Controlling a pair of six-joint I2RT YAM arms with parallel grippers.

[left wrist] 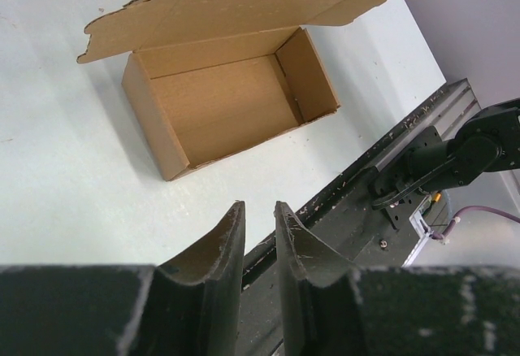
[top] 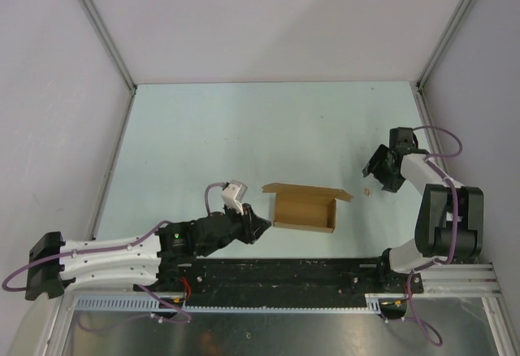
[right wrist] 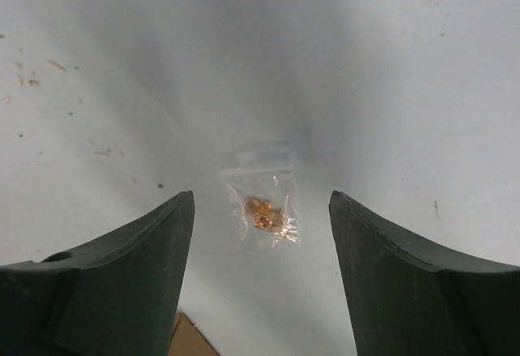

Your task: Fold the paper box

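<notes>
The paper box (top: 305, 208) is brown cardboard and stands open-topped on the table near the front edge. Its lid flap (left wrist: 236, 6) is laid back on the far side, and the inside (left wrist: 223, 104) holds nothing. My left gripper (top: 258, 224) hovers just left of the box, apart from it. Its fingers (left wrist: 258, 208) stand a narrow gap apart with nothing between them. My right gripper (top: 379, 174) is to the right of the box, its jaws wide open above a small clear bag of gold-coloured parts (right wrist: 262, 214) lying on the table. A corner of the box (right wrist: 191, 341) shows below it.
A black rail (top: 284, 275) runs along the near edge under both arm bases. Grey walls with metal posts (top: 101, 31) close in the table on three sides. The small bag (top: 367, 191) lies just right of the box. Tiny scraps (right wrist: 32, 71) dot the table.
</notes>
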